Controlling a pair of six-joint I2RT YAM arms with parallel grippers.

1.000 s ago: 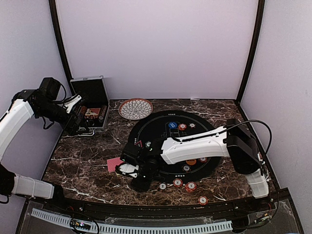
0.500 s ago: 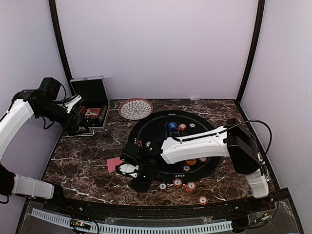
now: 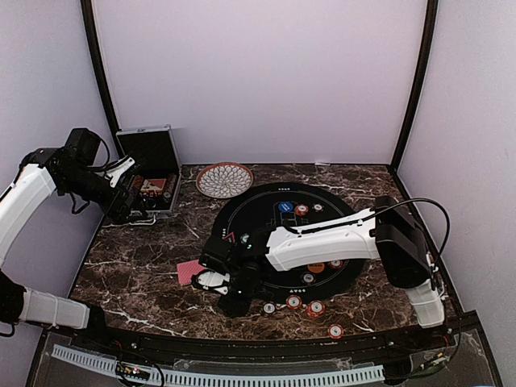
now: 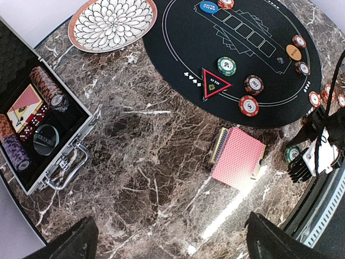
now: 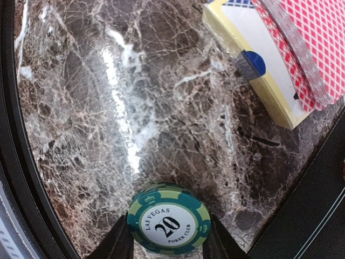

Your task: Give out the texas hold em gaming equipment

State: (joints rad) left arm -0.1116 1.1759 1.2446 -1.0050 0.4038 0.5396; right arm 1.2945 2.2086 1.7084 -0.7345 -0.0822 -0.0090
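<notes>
My right gripper (image 5: 168,229) is shut on a green "20" poker chip (image 5: 168,218) and holds it just above the marble, near a red-backed card deck (image 5: 302,48). From above, that gripper (image 3: 219,287) is left of the mat's front edge, beside the deck (image 3: 191,271). My left gripper (image 4: 170,248) is open and empty, high over the table's left side (image 3: 129,208). On the mat lie a red triangle marker (image 4: 214,83), a green chip (image 4: 227,66), two red chips (image 4: 253,84), a blue button (image 4: 207,6) and an orange button (image 4: 293,52). Several red chips (image 3: 293,301) lie by the front edge.
A round black poker mat (image 3: 290,242) covers the table's middle. A patterned bowl (image 3: 224,179) stands behind it. An open silver-edged case (image 4: 38,129) with stacked chips and cards sits at the back left. The table's front rail (image 3: 242,343) is close to the right gripper.
</notes>
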